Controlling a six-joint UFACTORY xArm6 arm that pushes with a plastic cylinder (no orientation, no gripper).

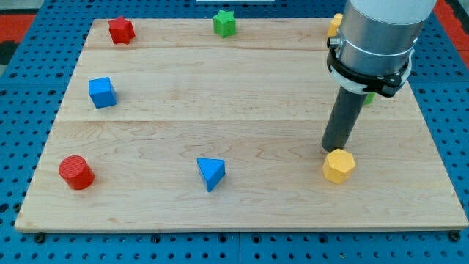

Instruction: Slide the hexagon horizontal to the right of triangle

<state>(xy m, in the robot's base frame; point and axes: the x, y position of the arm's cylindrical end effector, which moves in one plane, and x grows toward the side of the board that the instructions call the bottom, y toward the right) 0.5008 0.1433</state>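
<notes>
Blue triangle [211,173] sits low on the surface [242,117], centre-left. Well to its right, already about level, sits the yellow hexagon [338,166]. My tip [333,149] touches its upper-left edge, rod upright above. No fingers here: a bare rod, holding nothing.

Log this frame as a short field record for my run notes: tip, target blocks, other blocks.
tip: my tip touches the yellow hexagon's upper-left edge
hexagon: yellow hexagon, right of the blue triangle, roughly level with it
other blocks: red cylinder bottom left; blue cube left; red block top left; green star top centre
partly hidden: yellow block and green block behind the arm
</notes>
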